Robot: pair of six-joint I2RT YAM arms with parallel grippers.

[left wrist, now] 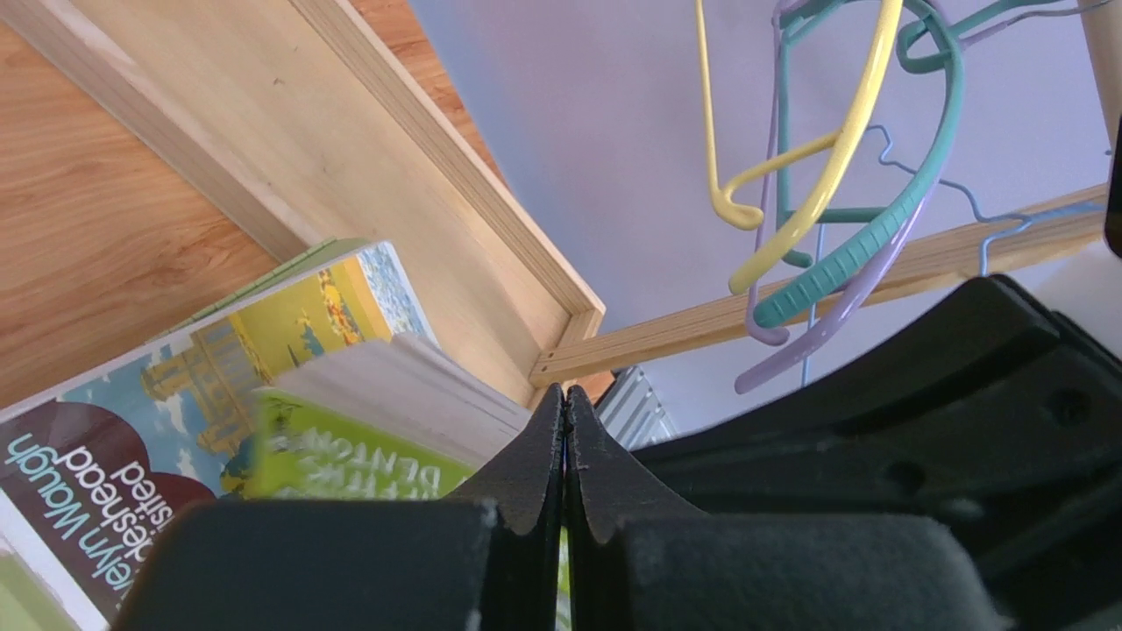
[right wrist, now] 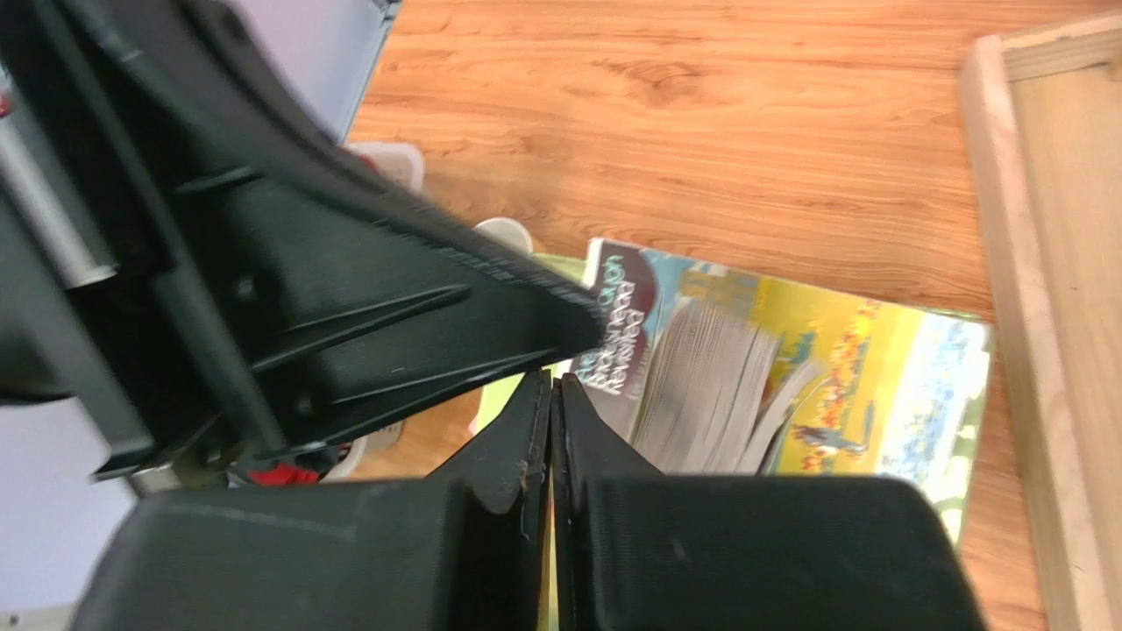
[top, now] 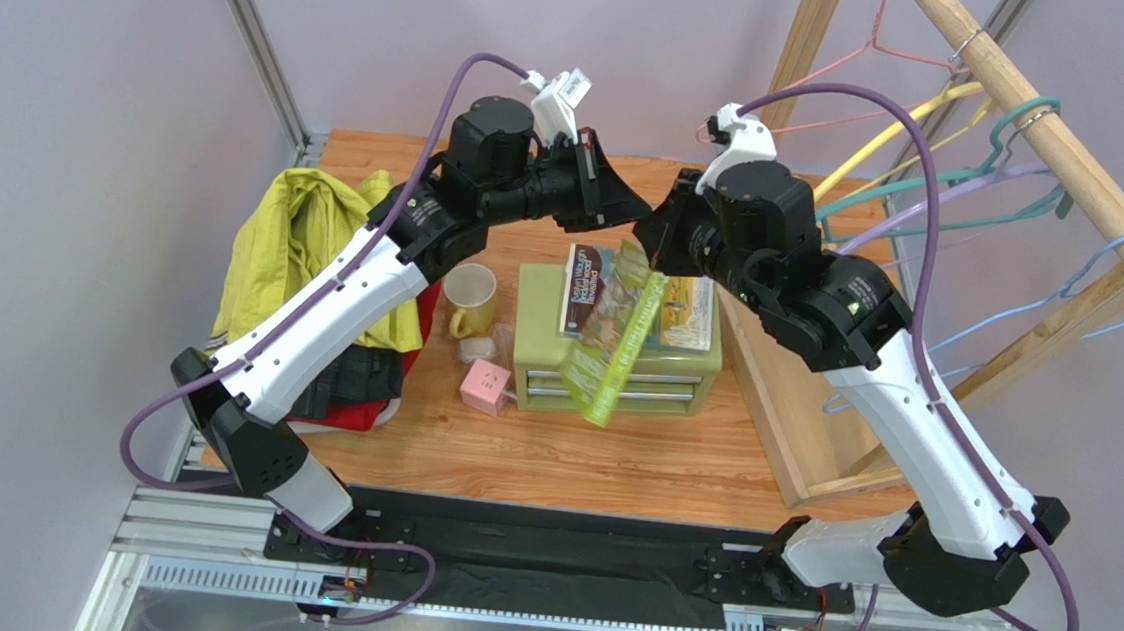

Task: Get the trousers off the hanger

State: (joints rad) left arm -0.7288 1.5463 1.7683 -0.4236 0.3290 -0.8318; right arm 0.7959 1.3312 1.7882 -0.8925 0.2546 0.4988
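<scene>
The trousers lie heaped at the table's left edge: a yellow-green one [top: 287,249] on top, with black [top: 352,378] and red [top: 372,415] cloth beneath. No cloth hangs on the hangers [top: 971,182] on the wooden rack [top: 1049,143]. Both grippers meet above the green box [top: 669,372]. My right gripper [top: 659,248] [right wrist: 551,381] is shut, and a green book [top: 611,342] [right wrist: 711,388] is falling free below it. My left gripper [top: 640,214] [left wrist: 566,395] is shut tip to tip beside that book [left wrist: 356,460]; it does not pinch the book.
One more book lies on the green box. A yellow mug [top: 471,301], a small white cup [top: 477,350] and a pink cube [top: 486,387] stand left of it. Yellow [left wrist: 843,158] and teal [left wrist: 909,210] hangers hang on the rack at the right.
</scene>
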